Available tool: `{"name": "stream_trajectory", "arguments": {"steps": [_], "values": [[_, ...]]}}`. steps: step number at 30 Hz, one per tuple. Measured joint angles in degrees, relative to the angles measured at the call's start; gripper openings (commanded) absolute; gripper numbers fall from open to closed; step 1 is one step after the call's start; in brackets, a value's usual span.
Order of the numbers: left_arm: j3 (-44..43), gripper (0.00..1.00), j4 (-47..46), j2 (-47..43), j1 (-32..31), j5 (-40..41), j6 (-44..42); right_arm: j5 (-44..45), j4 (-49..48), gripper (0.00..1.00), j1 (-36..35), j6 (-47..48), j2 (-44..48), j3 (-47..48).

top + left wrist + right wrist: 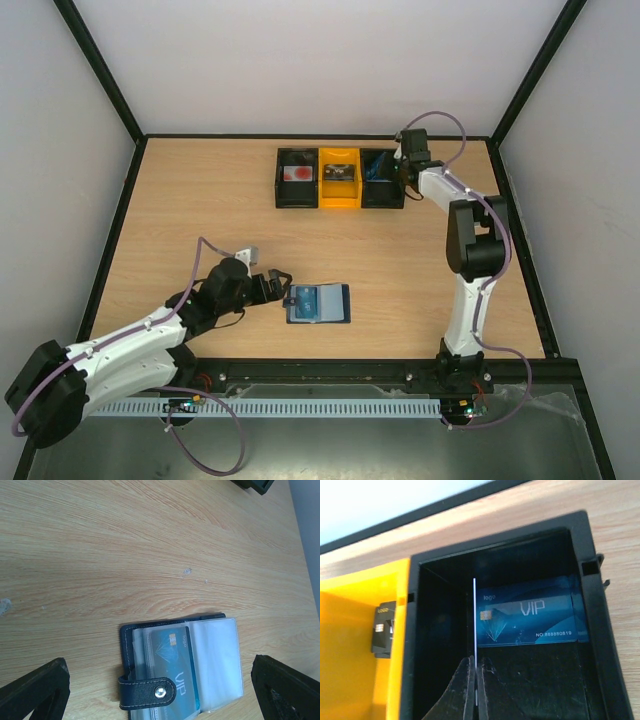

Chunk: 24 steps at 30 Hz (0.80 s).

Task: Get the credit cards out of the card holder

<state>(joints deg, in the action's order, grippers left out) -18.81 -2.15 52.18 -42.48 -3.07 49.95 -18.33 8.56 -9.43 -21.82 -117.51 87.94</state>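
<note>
The card holder (318, 303) lies open on the table, navy with clear pockets, its snap tab (150, 692) folded across a blue credit card (175, 665) in a pocket. My left gripper (279, 285) is open just left of it. In the left wrist view the holder (127, 645) lies between my wide-spread fingers (37, 690). My right gripper (476, 672) is shut on a thin card (475, 620) seen edge-on, held upright inside the right black box (592, 620). Another blue VIP card (530, 612) lies flat on that box's floor.
Three small boxes stand in a row at the back: a black one (297, 178) with a red-marked card, a yellow one (339, 178) with a dark card (384, 630), and the right black one (380, 180). A black frame edges the table.
</note>
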Motion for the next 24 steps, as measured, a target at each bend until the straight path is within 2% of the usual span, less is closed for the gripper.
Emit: {"name": "stream_trajectory", "arguments": {"steps": [11,24], "values": [[0.0,1.0,-0.87,0.02,0.04,-0.42,2.19,-1.75,0.57,0.04,0.44,0.07,-5.29,3.52],[-0.37,1.0,-2.05,3.08,0.07,-0.81,2.97,0.94,2.34,0.15,0.7,0.7,-9.01,10.12]]}}
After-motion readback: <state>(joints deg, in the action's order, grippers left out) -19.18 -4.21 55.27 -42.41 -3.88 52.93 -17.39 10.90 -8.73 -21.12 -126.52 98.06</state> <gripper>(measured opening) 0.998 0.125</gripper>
